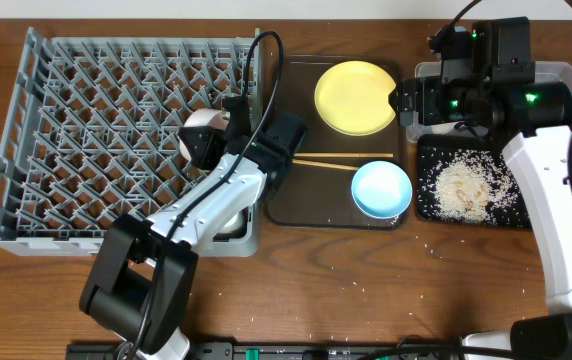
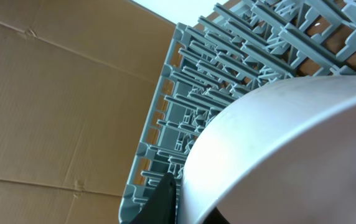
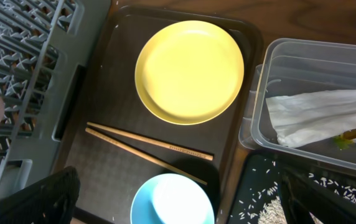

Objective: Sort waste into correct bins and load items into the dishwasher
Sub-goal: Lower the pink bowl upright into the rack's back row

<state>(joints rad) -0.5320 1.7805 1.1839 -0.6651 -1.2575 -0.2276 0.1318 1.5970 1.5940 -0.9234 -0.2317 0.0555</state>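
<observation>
Your left gripper point(image 1: 225, 124) pinched the white bowl point(image 1: 204, 133) over the dish rack point(image 1: 86, 120) (ready for loading); the right gripper point(image 1: 403, 100) stood wide.

**One camera high over the worktop, one riding each wrist.**

The overhead view looks straight down from far off and takes in the whole worktop point(image 1: 386, 290), both arms and the grey rack point(image 1: 96, 130). The left wrist view sits tight behind the left pincer point(image 1: 209, 140). It faces past a white vessel point(image 2: 290, 149) right at the pincer, toward the rack's slatted wall and the cardboard point(image 2: 60, 93) beyond. The right wrist view looks down past the right pincer point(image 3: 184, 199) onto the yellow plate point(image 3: 189, 70) and chopsticks point(image 3: 147, 146) below it, both also seen from overhead. The rack shows in all three views.
</observation>
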